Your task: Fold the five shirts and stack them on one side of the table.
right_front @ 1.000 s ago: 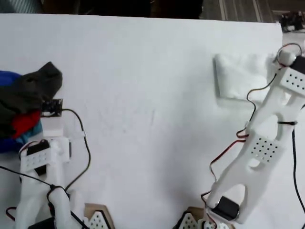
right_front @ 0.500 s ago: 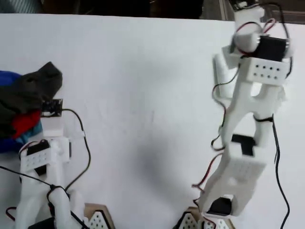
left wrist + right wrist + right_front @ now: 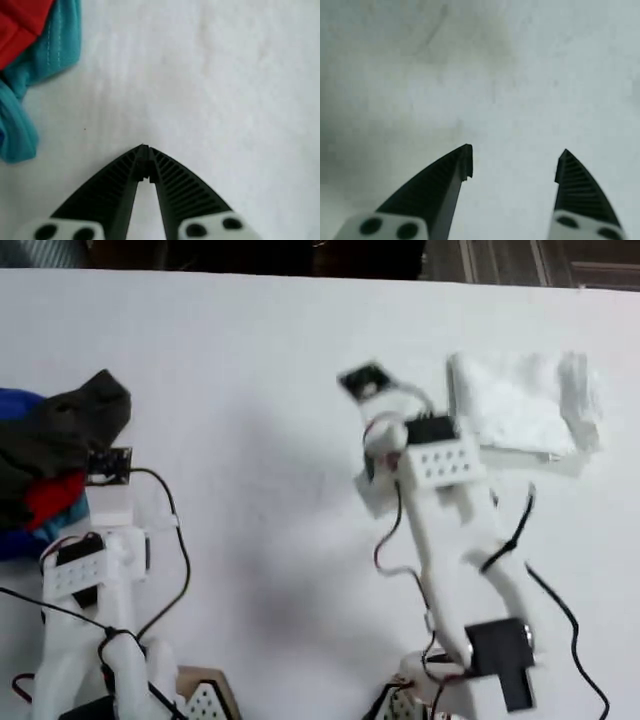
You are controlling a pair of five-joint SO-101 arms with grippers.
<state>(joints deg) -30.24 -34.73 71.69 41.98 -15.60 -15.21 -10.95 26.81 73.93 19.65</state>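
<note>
High view: a folded white shirt (image 3: 515, 405) is seen at 2 o'clock; the shirt heap (image 3: 50, 450) at 9 o'clock is judged next. Right jaws are spread, left jaws pressed together.

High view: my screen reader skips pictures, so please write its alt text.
A folded white shirt lies at the table's far right, the right arm beside it. A crumpled pile of grey, red and blue shirts sits at the left edge, by the left arm.
</note>
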